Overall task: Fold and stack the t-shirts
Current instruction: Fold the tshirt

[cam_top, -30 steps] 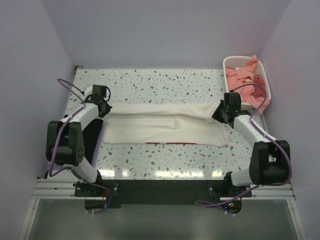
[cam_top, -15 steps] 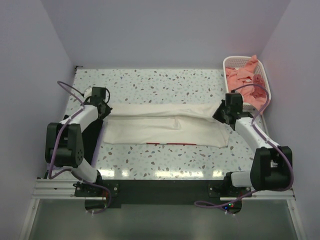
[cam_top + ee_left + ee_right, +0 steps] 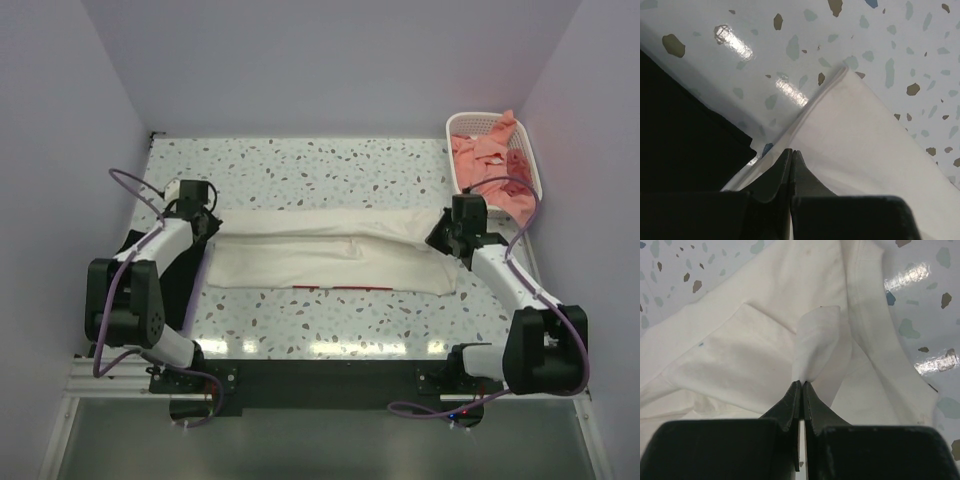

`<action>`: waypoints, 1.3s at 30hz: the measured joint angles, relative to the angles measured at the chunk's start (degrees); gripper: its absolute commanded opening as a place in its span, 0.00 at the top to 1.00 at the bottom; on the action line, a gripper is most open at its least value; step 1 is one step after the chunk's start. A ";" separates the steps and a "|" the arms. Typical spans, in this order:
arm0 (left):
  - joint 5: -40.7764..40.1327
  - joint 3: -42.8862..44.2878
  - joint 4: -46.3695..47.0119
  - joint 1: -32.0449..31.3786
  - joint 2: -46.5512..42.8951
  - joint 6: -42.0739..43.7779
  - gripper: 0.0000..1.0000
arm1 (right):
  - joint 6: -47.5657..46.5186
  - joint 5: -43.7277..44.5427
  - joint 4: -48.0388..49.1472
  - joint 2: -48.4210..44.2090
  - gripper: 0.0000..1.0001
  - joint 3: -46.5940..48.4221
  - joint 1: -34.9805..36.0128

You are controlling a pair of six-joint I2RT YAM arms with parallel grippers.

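A large cream-white t-shirt (image 3: 330,256) lies stretched across the table, its top edge folded forward; a thin red strip of print shows at its near edge. My left gripper (image 3: 207,222) is shut on the shirt's left edge (image 3: 860,125). My right gripper (image 3: 443,232) is shut on a pinched fold of the shirt's right side (image 3: 817,340). A black t-shirt (image 3: 172,262) lies under the left arm, also seen in the left wrist view (image 3: 680,130). Salmon-pink t-shirts (image 3: 488,160) fill the basket.
A white lattice plastic basket (image 3: 530,160) stands at the back right corner against the wall. The speckled table (image 3: 320,170) has walls on three sides.
Both grippers have drawn a little toward the near edge with the shirt's top edge, narrowing the fold. The left gripper has shifted slightly left.
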 measured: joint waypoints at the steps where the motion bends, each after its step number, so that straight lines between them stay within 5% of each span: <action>1: 0.07 -0.72 0.11 0.00 -0.48 0.00 1.00 | -0.02 -0.02 0.09 -0.24 1.00 -0.46 0.00; 5: 0.57 -3.54 0.57 0.00 -1.27 -0.09 1.00 | 0.00 -0.09 0.44 -0.76 0.97 -3.34 0.00; 7: 1.05 -5.03 1.14 0.00 -1.36 -0.15 1.00 | 0.04 -0.20 0.57 -0.76 0.83 -4.79 0.00; 10: 1.95 -7.72 1.70 0.02 -2.03 -0.31 0.70 | 0.13 -0.55 0.42 -0.76 0.68 -6.29 -0.02; 15: 2.93 -10.05 2.51 0.17 -6.34 -1.22 0.53 | -0.76 -1.46 0.20 -2.64 0.55 -6.47 -0.04; 22: 3.85 -3.78 3.54 -0.81 -8.24 -1.22 0.60 | -1.64 -1.66 0.92 -3.98 0.53 -1.18 1.27; 28: 4.87 8.22 5.46 -7.21 3.82 -1.03 0.68 | -3.52 -0.63 3.50 10.16 0.53 11.65 5.64; 39: 7.82 13.00 6.67 -8.90 19.67 -0.37 0.75 | -4.55 5.07 3.87 28.81 0.54 19.34 5.55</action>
